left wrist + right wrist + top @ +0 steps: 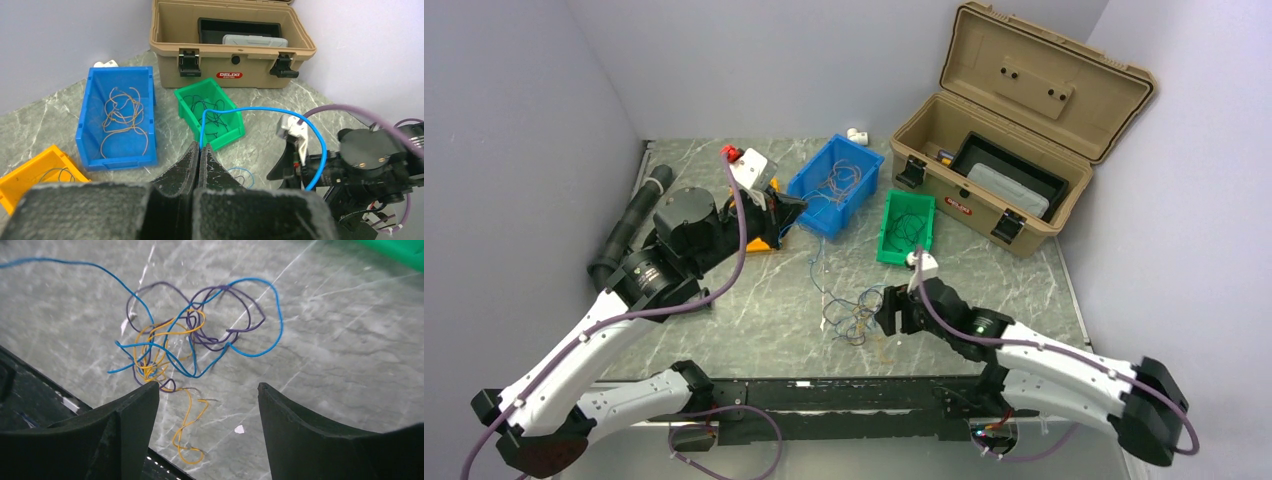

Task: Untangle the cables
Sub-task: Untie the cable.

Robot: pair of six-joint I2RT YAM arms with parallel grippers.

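The cables (190, 340) lie in a loose tangle of blue, yellow-orange and dark purple strands on the marble table (764, 300), seen from above (854, 318) just left of my right gripper (886, 310). That gripper (207, 385) is open and holds nothing. A yellow strand (192, 425) trails on the table between its fingers. My left gripper (200, 147) is shut on a blue cable (260, 108), which arcs away toward the right arm. From above, the left gripper (799, 207) sits raised by the blue bin, and the blue cable (814, 262) runs down to the tangle.
A blue bin (856, 212) holds orange wires and a green bin (894, 255) holds dark ones. A yellow bin (30, 172) sits under the left arm. An open tan toolbox (954, 205) stands at back right. A black corrugated hose (629, 225) lies along the left wall.
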